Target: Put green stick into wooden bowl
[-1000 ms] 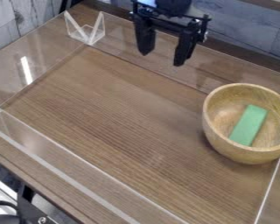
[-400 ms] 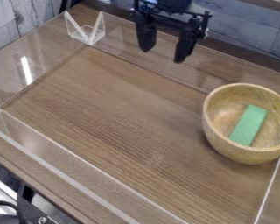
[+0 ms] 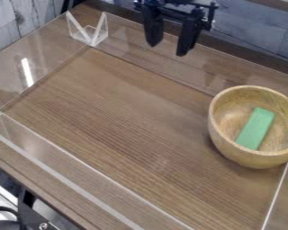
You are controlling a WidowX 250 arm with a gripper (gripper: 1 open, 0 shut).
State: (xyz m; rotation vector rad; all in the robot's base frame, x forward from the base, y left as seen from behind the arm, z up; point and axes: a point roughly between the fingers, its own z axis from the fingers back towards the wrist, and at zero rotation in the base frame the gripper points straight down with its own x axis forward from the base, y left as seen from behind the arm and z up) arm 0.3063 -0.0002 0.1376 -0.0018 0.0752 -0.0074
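"What occupied the near part of the camera view?"

"At the lower left corner, dark cables and a rounded black part (image 3: 4, 216) lay beside the edge of the tabletop (image 3: 122, 117), partly cut off by the border of the view. The tabletop itself was brown, with a wood grain, and a pale strip ran along its left side."

"And where was the green stick?"

"The green stick (image 3: 256, 128) lay inside the wooden bowl (image 3: 219, 121), at the right side of the tabletop. It was a flat, bright green bar, set aslant, with its far end turned toward the right. The bowl was round and light tan, with a thick, smooth rim that surrounded the stick."

"What was seen farther back?"

"The black pincer (image 3: 172, 43) hung near the far edge, well apart from the bowl. Its two dark fingers pointed downward and stood apart from each other, with a gap between them; it was released, and nothing was held in it. The arm above it was cut off by the top of the view."

"Was anything located to its side?"

"A white, angular wire-like object (image 3: 87, 30) stood near the far left part of the tabletop, to the left of the pincer in the view. Its exact nature could not be determined."
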